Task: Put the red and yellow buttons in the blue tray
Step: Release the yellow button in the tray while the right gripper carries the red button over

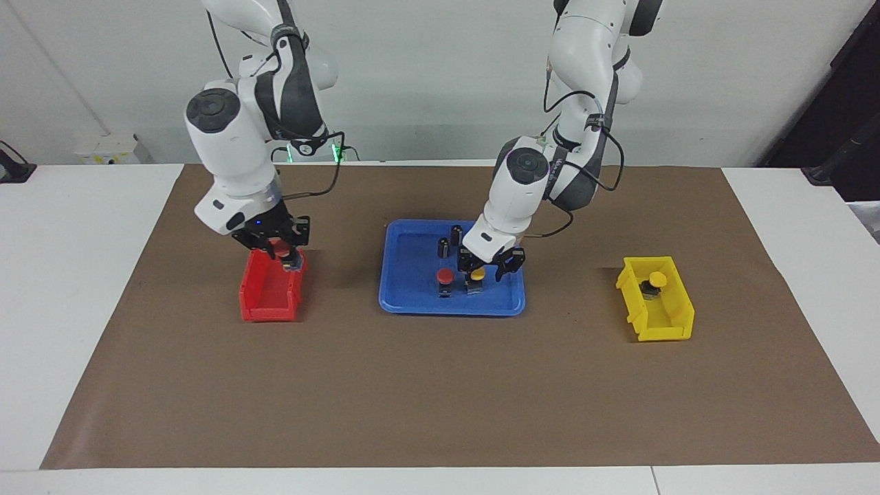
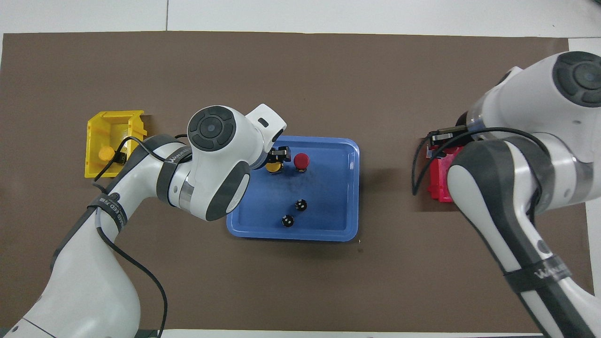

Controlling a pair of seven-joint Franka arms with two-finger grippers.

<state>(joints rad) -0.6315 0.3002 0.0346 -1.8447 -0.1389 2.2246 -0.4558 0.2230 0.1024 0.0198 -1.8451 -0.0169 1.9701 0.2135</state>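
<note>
The blue tray (image 1: 412, 304) (image 2: 338, 188) lies mid-table. A red button (image 1: 445, 276) (image 2: 301, 160) and a yellow button (image 1: 477, 275) (image 2: 272, 165) stand side by side in it. My left gripper (image 1: 488, 268) is open just above the yellow button, with a finger on either side of it. My right gripper (image 1: 283, 253) is shut on the other red button (image 1: 281, 249) and holds it just above the red bin (image 1: 268, 302) (image 2: 439, 180). The second yellow button (image 1: 658, 278) (image 2: 107, 153) lies in the yellow bin (image 1: 663, 326) (image 2: 101, 126).
Two dark capless cylinders (image 1: 444, 247) (image 2: 300, 204) stand in the tray, nearer to the robots than the buttons. Brown paper (image 1: 440, 399) covers the table. The red bin is toward the right arm's end and the yellow bin toward the left arm's end.
</note>
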